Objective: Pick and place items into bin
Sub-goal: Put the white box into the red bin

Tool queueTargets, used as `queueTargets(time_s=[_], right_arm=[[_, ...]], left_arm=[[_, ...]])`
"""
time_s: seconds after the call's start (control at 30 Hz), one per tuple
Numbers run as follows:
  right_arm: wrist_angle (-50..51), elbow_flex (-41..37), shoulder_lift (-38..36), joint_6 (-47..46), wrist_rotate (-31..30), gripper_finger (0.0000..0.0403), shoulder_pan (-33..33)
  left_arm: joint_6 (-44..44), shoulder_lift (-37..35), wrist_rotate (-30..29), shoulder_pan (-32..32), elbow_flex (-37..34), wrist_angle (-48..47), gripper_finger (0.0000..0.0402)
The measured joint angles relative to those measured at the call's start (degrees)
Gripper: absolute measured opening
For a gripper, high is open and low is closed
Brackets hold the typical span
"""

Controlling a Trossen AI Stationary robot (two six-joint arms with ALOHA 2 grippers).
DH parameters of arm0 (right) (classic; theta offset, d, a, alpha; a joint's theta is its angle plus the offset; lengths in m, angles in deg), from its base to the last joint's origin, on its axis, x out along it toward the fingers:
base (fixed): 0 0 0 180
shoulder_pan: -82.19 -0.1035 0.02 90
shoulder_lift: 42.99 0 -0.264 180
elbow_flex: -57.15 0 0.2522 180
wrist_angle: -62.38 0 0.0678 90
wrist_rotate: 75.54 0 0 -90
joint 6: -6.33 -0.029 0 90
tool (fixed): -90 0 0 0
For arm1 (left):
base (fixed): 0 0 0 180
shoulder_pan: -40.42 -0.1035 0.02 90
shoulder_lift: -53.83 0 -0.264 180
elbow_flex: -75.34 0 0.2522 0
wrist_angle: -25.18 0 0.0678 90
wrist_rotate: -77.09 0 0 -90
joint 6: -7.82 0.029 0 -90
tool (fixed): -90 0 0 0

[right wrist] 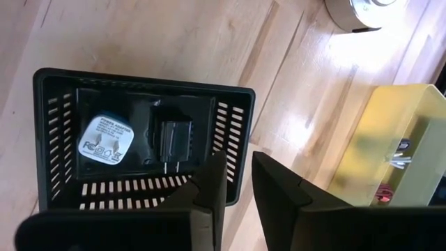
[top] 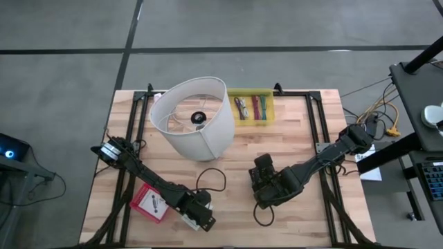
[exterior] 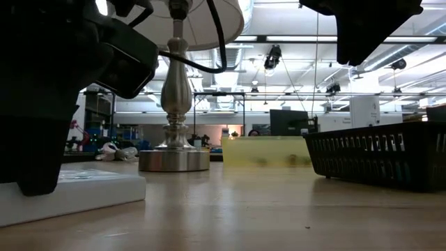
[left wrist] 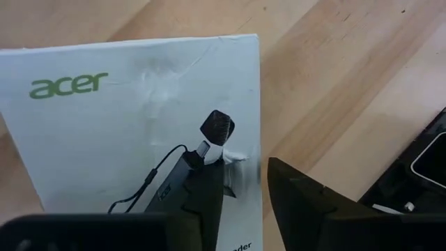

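A flat white printed card box (left wrist: 125, 118) with green lettering lies on the table under my left gripper (left wrist: 244, 192), near the near edge; its corner (top: 185, 221) peeks out there. The gripper is open, one finger (left wrist: 205, 195) over the box, the other beside its edge. A second card (top: 151, 203), red and white, lies to its left. My right gripper (right wrist: 238, 183) hangs open above the black slotted bin (right wrist: 139, 139), which holds a white plug adapter (right wrist: 104, 139) and a black one (right wrist: 171, 139). Pink-red, green and whitish bundled cables (top: 252, 107) lie in a yellow tray. My left gripper points down at the white box's edge (left wrist: 254, 160), one finger above its printed face and one past the edge. I cannot tell whether either finger touches the box.
A lamp with a large white shade (top: 194, 117) stands on a metal base (exterior: 174, 159) at the far left-centre. The yellow tray (right wrist: 397, 139) sits beside it toward the far edge. The bin (exterior: 380, 157) sits right of centre. A dark object (left wrist: 425, 167) lies near the box.
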Motion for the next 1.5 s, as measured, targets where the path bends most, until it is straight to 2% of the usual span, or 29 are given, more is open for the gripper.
queueTargets(time_s=[0.1,0.3,0.7,0.83,1.4,1.5], right_arm=[[0.0,0.0,0.0,-0.01,0.0,0.0057,0.0],[0.0,0.0,0.0,-0.09,0.02,0.0057,-0.02],[0.04,0.0,0.0,-0.08,0.04,0.0057,0.02],[0.05,0.0,0.0,0.0,0.04,0.0057,0.02],[0.1,0.0,0.0,0.0,0.04,0.0056,0.02],[0.09,0.02,0.0,0.0,0.04,0.0056,0.0]], left_arm=[[-0.02,0.43,-0.06,0.0,-0.14,-0.13,0.0081],[-0.02,0.44,-0.07,0.0,-0.14,0.48,0.0009],[0.74,-2.11,0.22,0.02,-0.21,0.71,0.0001],[4.57,-4.45,0.27,0.02,0.21,0.6,0.0001],[9.82,-13.42,0.29,0.04,0.44,-0.07,0.0],[13.0,-14.6,2.56,0.04,1.28,-0.11,0.0]])
